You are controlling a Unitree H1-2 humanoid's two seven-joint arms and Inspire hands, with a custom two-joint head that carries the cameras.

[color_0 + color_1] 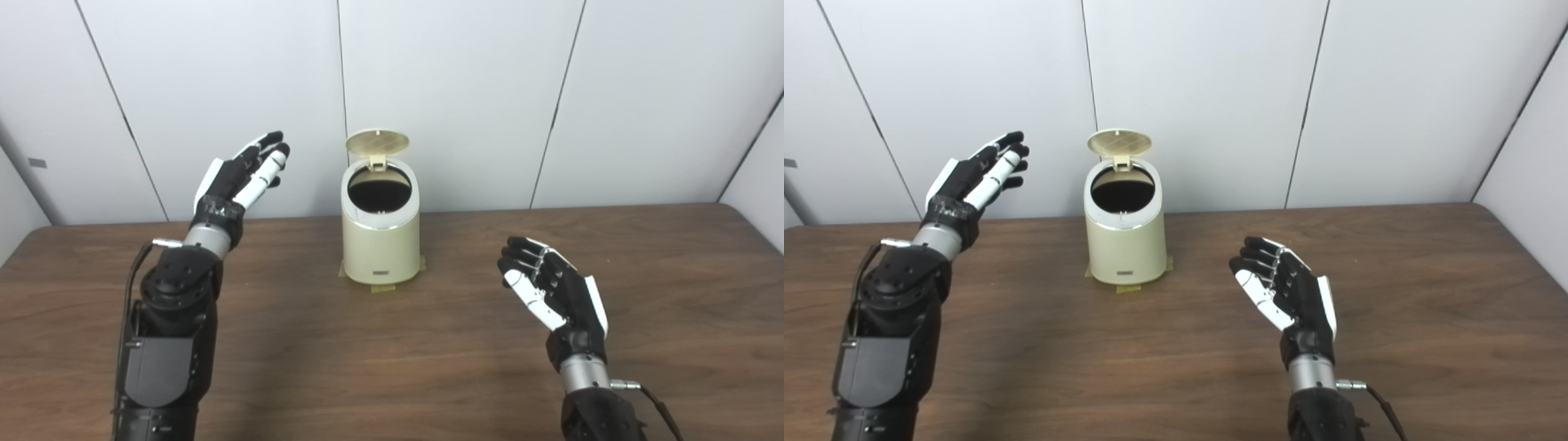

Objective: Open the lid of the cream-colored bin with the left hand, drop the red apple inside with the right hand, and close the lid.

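The cream-colored bin (381, 229) stands on the bench (392, 355) near the far edge, a little left of the middle, on tan tape patches (383, 286). Its lid (377, 143) is tipped up at the back hinge, and the round mouth shows only darkness inside. No apple shows in either view.

The left hand (242, 174) is raised above the bench, left of the bin and apart from it, fingers spread and extended, holding nothing. The right hand (551, 285) is over the bench right of the bin, palm turned inward, fingers loosely parted, empty and touching nothing.
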